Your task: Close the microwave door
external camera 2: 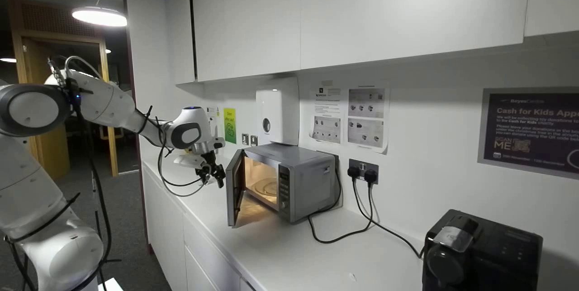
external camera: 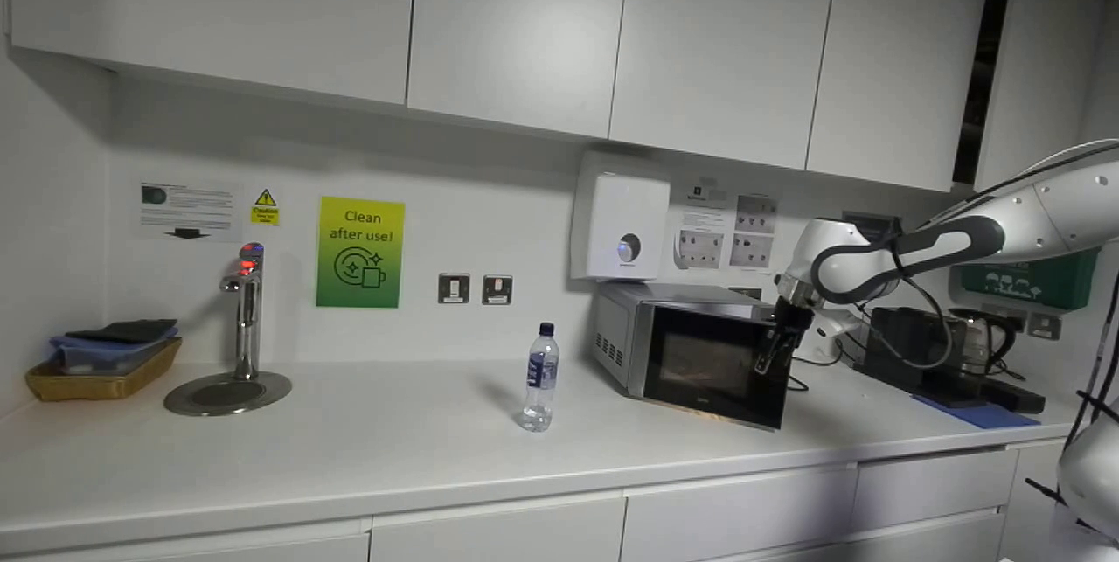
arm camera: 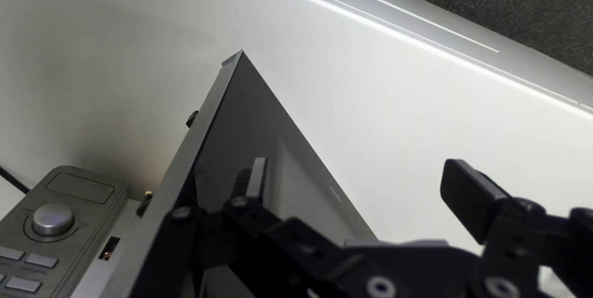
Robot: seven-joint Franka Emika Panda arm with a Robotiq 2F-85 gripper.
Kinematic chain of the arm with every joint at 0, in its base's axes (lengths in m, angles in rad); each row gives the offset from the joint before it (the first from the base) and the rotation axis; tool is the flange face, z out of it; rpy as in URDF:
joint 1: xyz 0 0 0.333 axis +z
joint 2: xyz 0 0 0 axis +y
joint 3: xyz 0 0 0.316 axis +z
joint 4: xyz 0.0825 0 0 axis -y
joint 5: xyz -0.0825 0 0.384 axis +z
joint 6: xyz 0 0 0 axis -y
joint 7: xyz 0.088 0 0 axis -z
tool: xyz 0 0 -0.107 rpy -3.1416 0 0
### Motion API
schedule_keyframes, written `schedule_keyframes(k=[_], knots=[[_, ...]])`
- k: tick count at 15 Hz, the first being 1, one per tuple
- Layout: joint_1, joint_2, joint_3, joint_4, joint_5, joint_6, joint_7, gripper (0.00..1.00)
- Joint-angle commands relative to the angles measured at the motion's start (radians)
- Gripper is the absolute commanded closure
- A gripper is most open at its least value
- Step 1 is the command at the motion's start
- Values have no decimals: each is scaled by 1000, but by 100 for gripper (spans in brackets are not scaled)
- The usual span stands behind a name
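Pincer (arm camera: 356, 168) just beside the outer face of the microwave door (external camera 2: 235, 182), its two fingers (arm camera: 472, 200) standing well apart. In the wrist view the finger on the left lies in front of the dark door face, the one on the right over the white tabletop (arm camera: 394, 85); whether the left one touches the door cannot be told.

The door stands ajar. In an exterior view it juts out at an angle from the microwave (external camera 2: 312, 187), its free edge out over the tabletop and short of the front rim. In the wrist view that silver edge ends in a sharp corner; to the right lies a broad strip of tabletop, then the rim, then the dark floor (arm camera: 509, 10). To the left, a gap parts the edge from the control panel (arm camera: 78, 189) and its knob (arm camera: 52, 219). Through the opening in an exterior view shows the lit inside with a round plate (external camera 2: 266, 187).

From the right in an exterior view the robot arm (external camera: 1040, 208) reaches in over the tabletop. A bottle (external camera: 540, 378) stands upright left of the microwave, with tabletop between them, and a towel dispenser (external camera: 621, 225) hangs on the far wall above. In an exterior view a black coffee machine (external camera 2: 484, 245) stands near right, well apart from the microwave.
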Motion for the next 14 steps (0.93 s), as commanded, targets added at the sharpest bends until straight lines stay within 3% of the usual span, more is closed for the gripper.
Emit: schedule_keyframes(k=[1,14], knots=[[-31,37,10,30,-42,22,46,0],[-64,105,10,96,-78,18,143,0]])
